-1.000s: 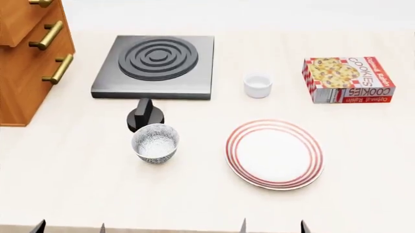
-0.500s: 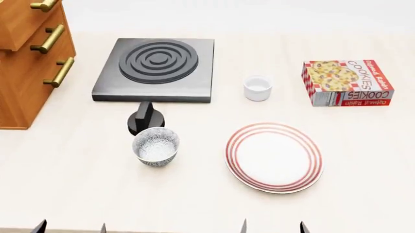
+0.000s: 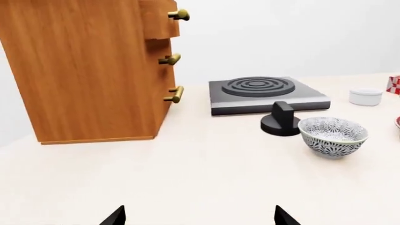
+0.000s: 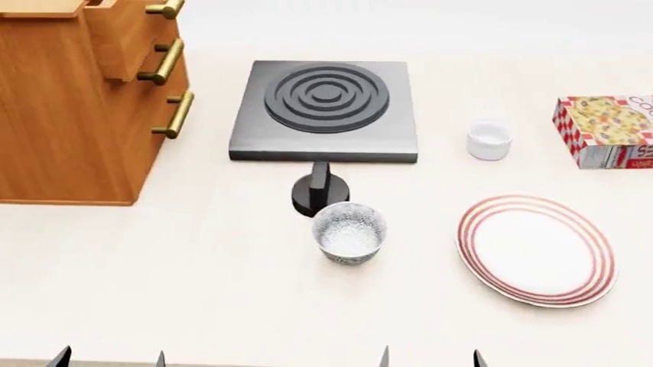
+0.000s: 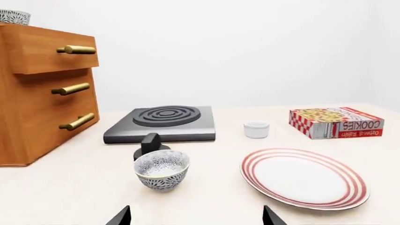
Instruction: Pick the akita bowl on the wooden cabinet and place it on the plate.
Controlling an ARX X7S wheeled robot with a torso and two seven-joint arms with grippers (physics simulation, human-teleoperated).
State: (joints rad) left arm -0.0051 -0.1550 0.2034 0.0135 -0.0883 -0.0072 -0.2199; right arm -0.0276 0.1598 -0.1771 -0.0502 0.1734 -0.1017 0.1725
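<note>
akita bowl point(image 5: 14, 17) tops cabinet point(image 5: 44, 93); box point(image 5: 336, 122) reads "cookies".

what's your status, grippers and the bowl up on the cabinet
Both grippers open, empty, low at the table edge. Akita bowl on the wooden cabinet, untouched. Plate bare. Twin bowl on the table, not blocking.

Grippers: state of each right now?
Left gripper: open, holding nothing.
Right gripper: open, holding nothing.
</note>
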